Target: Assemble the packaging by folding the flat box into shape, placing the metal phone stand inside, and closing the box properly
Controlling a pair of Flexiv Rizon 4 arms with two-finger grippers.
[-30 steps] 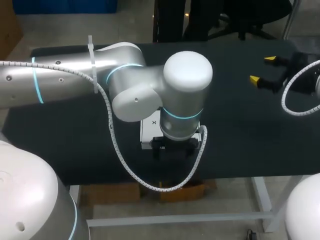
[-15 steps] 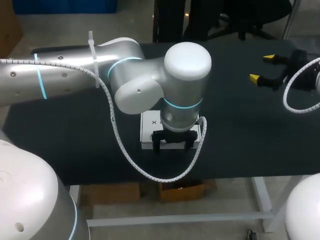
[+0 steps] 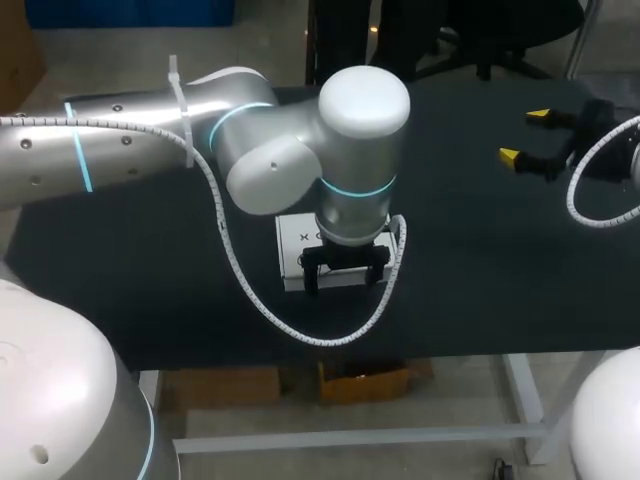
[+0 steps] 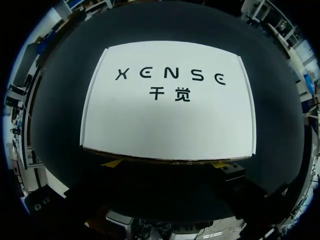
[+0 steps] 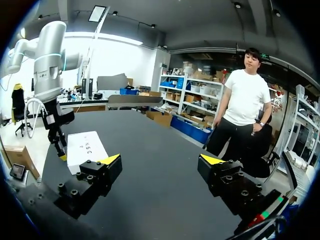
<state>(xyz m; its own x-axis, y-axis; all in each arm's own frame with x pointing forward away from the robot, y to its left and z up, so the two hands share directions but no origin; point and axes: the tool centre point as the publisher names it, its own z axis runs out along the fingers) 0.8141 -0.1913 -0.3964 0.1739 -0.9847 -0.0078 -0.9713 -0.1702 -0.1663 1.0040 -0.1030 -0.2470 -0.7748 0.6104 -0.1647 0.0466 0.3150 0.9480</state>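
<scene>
The white rectangular cardboard box (image 3: 298, 248) with black lettering on top is lying flat on the black table top (image 3: 480, 260), its printed face turned up. In the left wrist view the box (image 4: 167, 115) is filling the space just ahead of the fingers, with its lettering reading upright. A thin brown cardboard line is showing along the edge nearest the gripper.

The silver and white left arm is hanging over the box and hiding part of its far side in the head view. The left gripper (image 3: 345, 281) is pointing down at the box's near edge. Its two black fingers are standing wide apart, both along that same near side of the box, so they are gripping nothing. In the left wrist view the left gripper (image 4: 166, 164) is showing only its two yellow tips, which are peeking out just beyond the box's near edge, one towards each near corner. From the right wrist view the left gripper (image 5: 60, 150) is standing right beside the box (image 5: 86, 146), one yellow tip low against its side.

The right gripper (image 3: 525, 136) is hovering well apart from the box, out to its right and farther back over the table. The right gripper (image 5: 161, 160) is spread wide, with only bare table top between its yellow-tipped fingers, and the box is lying well ahead of it and off to one side.
</scene>
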